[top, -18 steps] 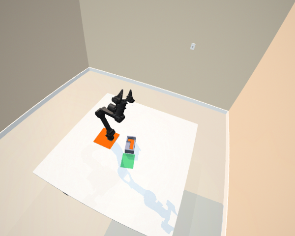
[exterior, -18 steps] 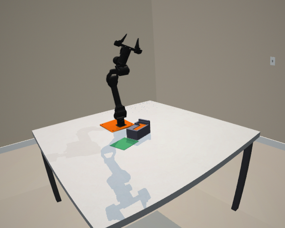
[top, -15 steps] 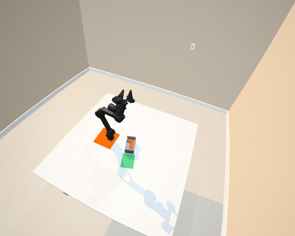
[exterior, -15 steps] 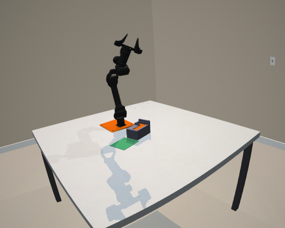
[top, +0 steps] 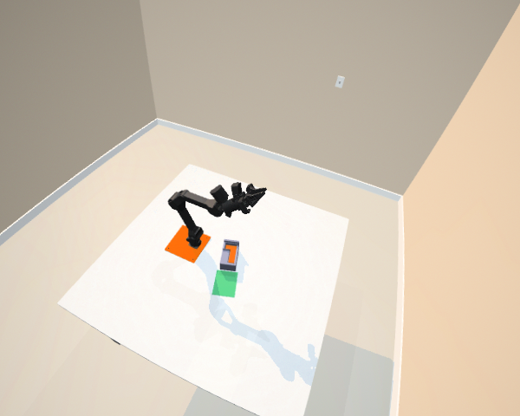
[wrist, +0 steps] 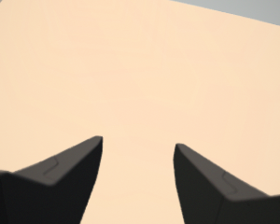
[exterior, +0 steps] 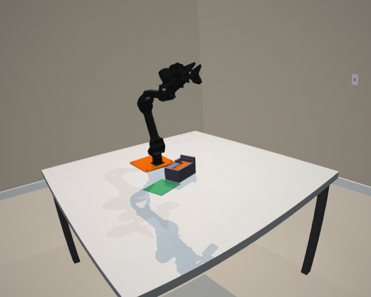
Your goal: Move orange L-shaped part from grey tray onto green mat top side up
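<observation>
The orange L-shaped part (top: 231,256) (exterior: 182,166) lies in the pocket of the grey tray (top: 227,267) (exterior: 171,175) and looks level. Its L-shaped end is at the far end, by the tray's raised back wall. The green mat (top: 225,286) (exterior: 161,189) lies beside the tray's near end and is bare. My gripper (top: 265,191) (exterior: 197,64) (wrist: 138,147) is partly open, with nothing between its fingers. It is high above the table, well above the tray, and points outward, away from the arm's base. Part, tray and mat are out of the wrist view.
The arm's base stands on an orange plate (top: 176,249) (exterior: 140,164) close beside the tray. The arm's shadow falls across the white table (top: 139,308) (exterior: 259,179) and over part of the mat. The wrist view shows mostly a plain peach wall (wrist: 140,70).
</observation>
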`<state>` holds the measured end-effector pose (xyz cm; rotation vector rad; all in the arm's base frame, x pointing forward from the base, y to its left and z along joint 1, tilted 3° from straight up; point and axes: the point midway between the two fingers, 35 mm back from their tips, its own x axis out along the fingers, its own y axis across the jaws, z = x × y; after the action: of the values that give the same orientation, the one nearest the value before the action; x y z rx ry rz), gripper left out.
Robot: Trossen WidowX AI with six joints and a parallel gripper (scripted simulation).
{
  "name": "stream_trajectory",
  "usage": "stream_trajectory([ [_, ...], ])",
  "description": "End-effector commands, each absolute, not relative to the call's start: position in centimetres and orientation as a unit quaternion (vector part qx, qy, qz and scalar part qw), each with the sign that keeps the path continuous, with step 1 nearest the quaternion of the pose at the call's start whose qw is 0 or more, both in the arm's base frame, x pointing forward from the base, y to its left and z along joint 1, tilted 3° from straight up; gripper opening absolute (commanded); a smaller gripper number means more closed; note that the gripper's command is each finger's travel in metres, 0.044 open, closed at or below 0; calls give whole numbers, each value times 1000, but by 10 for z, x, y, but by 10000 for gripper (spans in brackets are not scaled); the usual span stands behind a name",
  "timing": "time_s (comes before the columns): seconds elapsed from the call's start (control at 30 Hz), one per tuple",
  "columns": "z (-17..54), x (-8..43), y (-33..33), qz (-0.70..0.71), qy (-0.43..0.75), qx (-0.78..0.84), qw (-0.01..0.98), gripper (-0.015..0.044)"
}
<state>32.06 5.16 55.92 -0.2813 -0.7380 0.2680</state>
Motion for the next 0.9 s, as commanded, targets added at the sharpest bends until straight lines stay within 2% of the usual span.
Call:
stream_trajectory([
  [0.0, 493, 366, 65, 154, -192, -82, 966, 180],
  [0.2, 417, 387, 79, 166, -13, -48, 985, 180],
  [0.4, 336, 381, 92, 167, 170, -33, 971, 180],
  [0.63, 252, 339, 98, 152, 379, -42, 912, 180],
  [0.87, 194, 268, 88, 124, 570, -83, 808, 180],
])
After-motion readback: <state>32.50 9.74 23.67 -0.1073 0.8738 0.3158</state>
